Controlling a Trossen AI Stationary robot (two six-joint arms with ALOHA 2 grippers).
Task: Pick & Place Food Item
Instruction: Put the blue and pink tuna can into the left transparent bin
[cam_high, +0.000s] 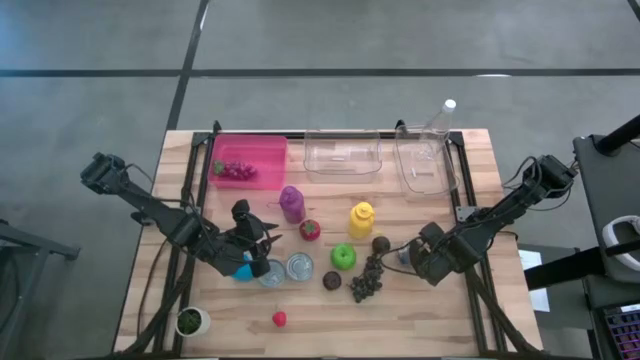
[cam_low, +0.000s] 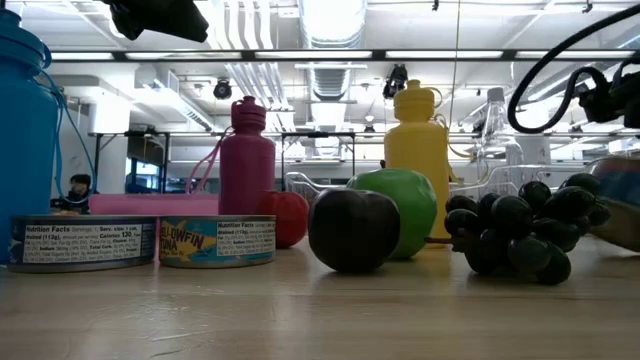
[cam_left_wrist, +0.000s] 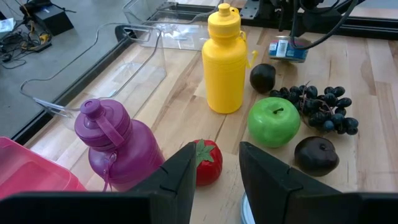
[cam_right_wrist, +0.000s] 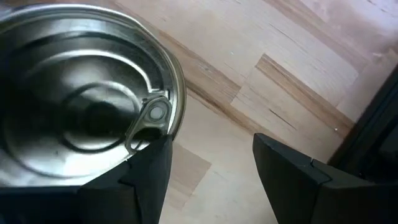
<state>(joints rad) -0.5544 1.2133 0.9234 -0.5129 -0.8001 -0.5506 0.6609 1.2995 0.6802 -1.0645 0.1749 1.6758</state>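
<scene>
Right gripper at the can, jaws spread, nothing between them.
The can stood right of the grapes, one finger at its rim. Silver lid, pull tab. Probably rigid, fairly heavy, with slick walls; best pinched across the sides, below the rim. Left gripper hovered near the strawberry, jaws parted and empty.

The left arm reaches in from the desk's left edge, its tool raised high toward the front-middle with fingers parted, while the right arm slants in from the right edge, its tool low over the desk, fingers apart.
</scene>
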